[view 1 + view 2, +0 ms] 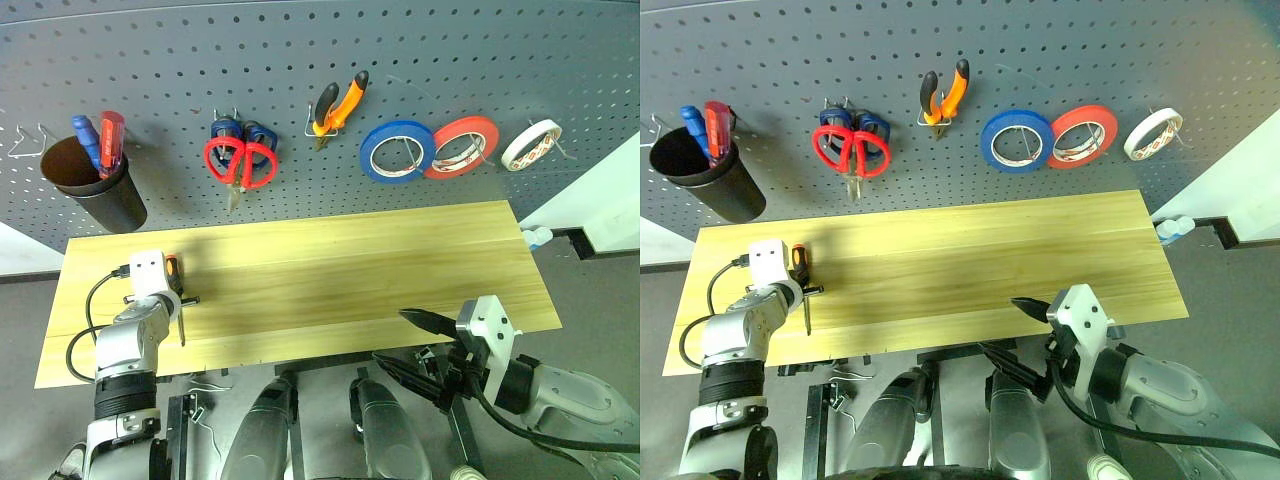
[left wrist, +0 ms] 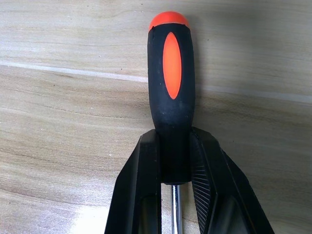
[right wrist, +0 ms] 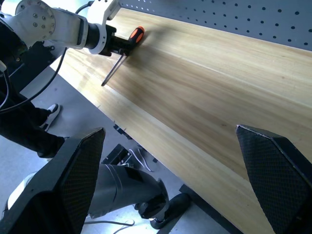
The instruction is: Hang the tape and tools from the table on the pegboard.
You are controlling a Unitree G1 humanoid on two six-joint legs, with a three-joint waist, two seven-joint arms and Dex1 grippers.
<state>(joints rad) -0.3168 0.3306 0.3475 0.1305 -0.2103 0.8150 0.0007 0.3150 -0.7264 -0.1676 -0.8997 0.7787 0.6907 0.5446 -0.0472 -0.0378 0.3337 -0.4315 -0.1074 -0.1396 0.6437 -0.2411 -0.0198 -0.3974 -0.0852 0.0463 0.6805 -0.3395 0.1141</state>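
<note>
Orange-and-black screwdriver (image 2: pixel 169 97) lies on the bench (image 1: pixel 350 270), left jaws clamped at the handle's base — lift straight up, keep the shaft clear. Right jaws wide apart, idle.

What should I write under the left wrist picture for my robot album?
The left gripper shut on the screwdriver, lying on the table.

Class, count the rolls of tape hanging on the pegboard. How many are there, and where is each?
3. All hang in a row on the right part of the pegboard: the blue roll, the red-orange roll overlapping it, and the small whitish roll farthest right. None looks hidden.
</note>
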